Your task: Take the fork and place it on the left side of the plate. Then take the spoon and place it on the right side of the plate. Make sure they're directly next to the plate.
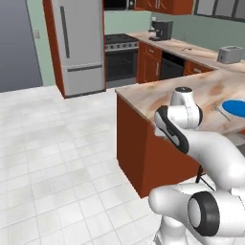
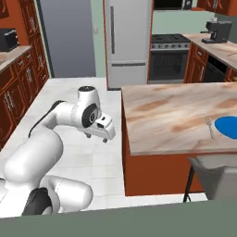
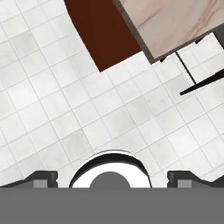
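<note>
right base view: fork (image 2: 209, 126) lies on counter (image 2: 171, 115) just left of plate (image 2: 228, 127), near its rim. spoon unseen, right side of plate cut off. gripper (image 2: 105, 131) spread wide, empty, well apart from plate, over floor. spoon step apparently left.

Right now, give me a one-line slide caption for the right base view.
Arm folded beside the island, open claw over the tiled floor, far from the fork lying left of the blue plate.

A home kitchen is showing here: a steel refrigerator (image 1: 79, 45) is standing beside a black oven range (image 1: 121, 60), with red-brown cabinets (image 1: 152, 64), a coffee maker (image 1: 161, 29) and toaster (image 1: 229, 54) sitting on counters.
</note>
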